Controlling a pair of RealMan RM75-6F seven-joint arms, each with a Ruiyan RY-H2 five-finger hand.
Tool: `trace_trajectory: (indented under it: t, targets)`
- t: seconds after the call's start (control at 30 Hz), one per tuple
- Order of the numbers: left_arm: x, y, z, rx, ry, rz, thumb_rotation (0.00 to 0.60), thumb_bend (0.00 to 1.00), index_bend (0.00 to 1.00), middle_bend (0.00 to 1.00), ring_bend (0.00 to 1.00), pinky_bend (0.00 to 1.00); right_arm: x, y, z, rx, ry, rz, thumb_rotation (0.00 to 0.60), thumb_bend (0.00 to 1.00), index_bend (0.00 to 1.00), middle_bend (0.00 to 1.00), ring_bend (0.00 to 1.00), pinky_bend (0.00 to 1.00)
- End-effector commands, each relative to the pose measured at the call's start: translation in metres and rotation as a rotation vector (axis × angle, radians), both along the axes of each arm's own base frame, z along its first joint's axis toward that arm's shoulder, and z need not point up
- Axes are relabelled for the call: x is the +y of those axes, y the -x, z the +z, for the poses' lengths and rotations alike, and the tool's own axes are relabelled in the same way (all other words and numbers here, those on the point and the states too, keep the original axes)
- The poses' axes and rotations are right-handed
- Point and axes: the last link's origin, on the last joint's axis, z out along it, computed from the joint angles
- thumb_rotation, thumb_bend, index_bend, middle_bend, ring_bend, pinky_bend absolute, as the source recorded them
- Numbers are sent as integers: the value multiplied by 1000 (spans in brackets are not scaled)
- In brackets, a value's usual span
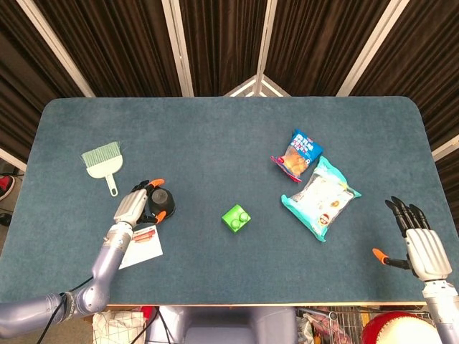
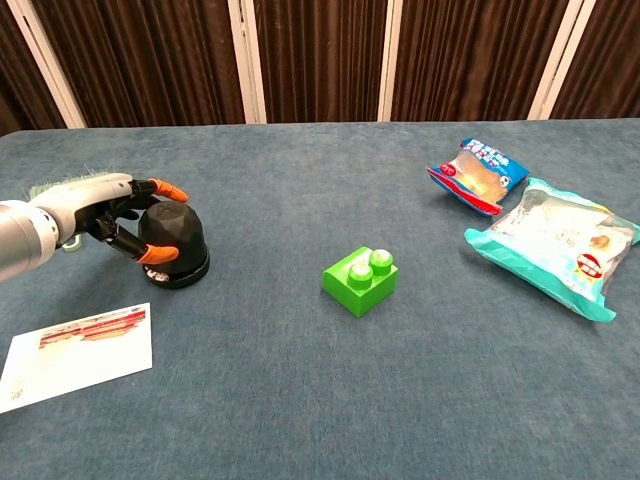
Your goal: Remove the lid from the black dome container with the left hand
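The black dome container [image 1: 161, 200] [image 2: 173, 243] stands upright on its flat base on the left side of the blue table. My left hand [image 1: 136, 203] [image 2: 104, 214] reaches in from the left and grips the domed lid, one orange fingertip over its top and another low on its front. Part of the dome's left side is hidden by the fingers. In the head view my right hand [image 1: 421, 242] hovers at the table's front right corner, fingers spread and holding nothing. The chest view does not show it.
A green brick [image 1: 236, 218] [image 2: 361, 279] sits mid-table. Two snack bags, blue [image 1: 297, 154] [image 2: 478, 175] and teal [image 1: 320, 197] [image 2: 555, 245], lie to the right. A small brush [image 1: 102, 159] lies behind the dome. A white card [image 1: 141, 244] [image 2: 75, 355] lies at the front left.
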Motion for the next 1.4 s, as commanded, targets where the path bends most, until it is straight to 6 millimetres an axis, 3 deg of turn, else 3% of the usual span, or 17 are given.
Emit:
trace_trajectory:
  t: [0.03, 0.4, 0.8, 1.07, 1.4]
  targets:
    - [2, -2, 1, -62, -49, 4, 600, 549, 186, 323, 0, 0, -3, 1, 0, 0, 1, 0, 600, 209, 0, 9, 106, 11]
    - [3, -20, -7, -181, -87, -60, 600, 556, 200, 339, 0, 0, 1, 3, 0, -4, 9, 2, 600, 209, 0, 9, 106, 11]
    - [25, -34, -37, -142, -52, -51, 600, 553, 204, 318, 0, 0, 2, 4, 3, -9, 15, 2, 600, 209, 0, 9, 106, 11]
    - [30, -43, -52, -157, -14, -58, 600, 539, 200, 251, 0, 0, 1, 5, 4, -8, 15, 2, 600, 208, 0, 9, 106, 11]
    - [27, -40, -55, -110, 64, -116, 600, 356, 137, 14, 0, 0, 0, 5, 4, -12, 17, 1, 600, 209, 0, 9, 106, 11]
